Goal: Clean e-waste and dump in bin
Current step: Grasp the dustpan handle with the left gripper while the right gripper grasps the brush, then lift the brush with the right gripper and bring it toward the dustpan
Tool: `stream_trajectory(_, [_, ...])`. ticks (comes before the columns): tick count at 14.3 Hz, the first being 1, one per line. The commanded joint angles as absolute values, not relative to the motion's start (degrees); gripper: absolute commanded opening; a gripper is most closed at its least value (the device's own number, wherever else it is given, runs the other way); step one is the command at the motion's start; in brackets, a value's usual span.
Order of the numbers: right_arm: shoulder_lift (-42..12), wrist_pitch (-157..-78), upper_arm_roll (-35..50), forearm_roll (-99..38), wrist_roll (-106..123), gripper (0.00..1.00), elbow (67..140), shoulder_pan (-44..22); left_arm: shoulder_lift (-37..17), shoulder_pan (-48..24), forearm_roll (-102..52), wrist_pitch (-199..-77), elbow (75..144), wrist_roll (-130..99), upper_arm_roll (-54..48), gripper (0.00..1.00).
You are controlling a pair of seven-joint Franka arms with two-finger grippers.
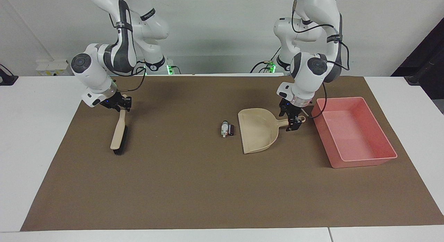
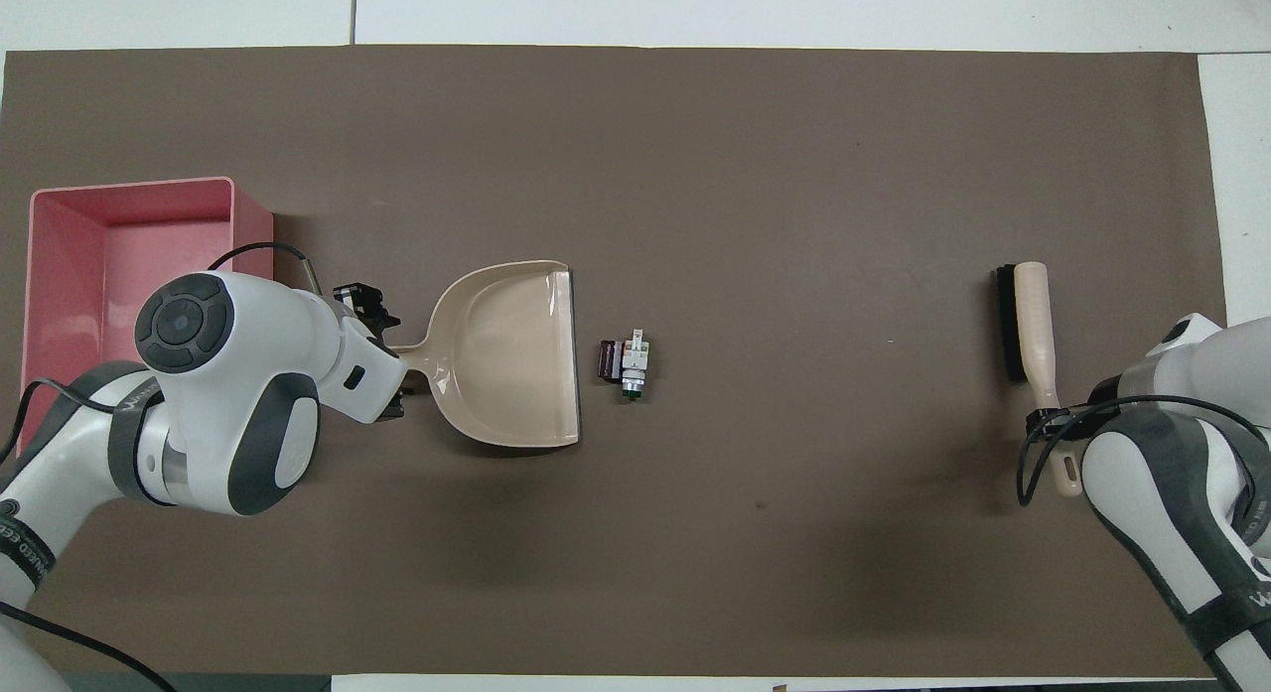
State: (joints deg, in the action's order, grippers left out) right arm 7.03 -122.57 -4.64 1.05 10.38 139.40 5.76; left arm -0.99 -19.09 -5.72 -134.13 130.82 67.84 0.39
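Observation:
The e-waste, a small white-grey bit with a green patch next to a dark cylinder, lies on the mat just off the mouth of the beige dustpan. My left gripper is low over the dustpan's handle, open, one finger on each side of it. The pink bin stands beside the dustpan toward the left arm's end. My right gripper is closing around the handle of the brush, which lies flat on the mat.
A brown mat covers most of the white table. The dustpan's handle end sits close to the bin's wall. The brush lies toward the right arm's end, well away from the e-waste.

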Motion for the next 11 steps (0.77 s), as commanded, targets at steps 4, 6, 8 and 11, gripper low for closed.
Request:
stream_trajectory(4, [7.8,-122.8,-4.4,0.1,12.6,0.06,140.0,6.4,-1.1,-19.2,-6.6,-135.7,131.7,67.6,0.6,0.75])
stream_trajectory(6, [6.3,-117.2,-4.2,0.1,12.7,0.0,134.9,6.0,-1.1,-19.4,-6.6,-135.4,131.7,67.6,0.6,0.48])
stream_trajectory(8, [4.4,-108.6,-3.9,0.2,12.2,0.0,127.0,3.8,-1.0,-19.3,-6.6,-135.3,131.6,67.7,0.6,0.2])
stream_trajectory(11, [3.5,-97.0,-3.8,0.3,7.0,0.0,117.4,-4.5,-1.1,-19.0,-6.6,-134.8,130.6,67.7,0.6,0.03])
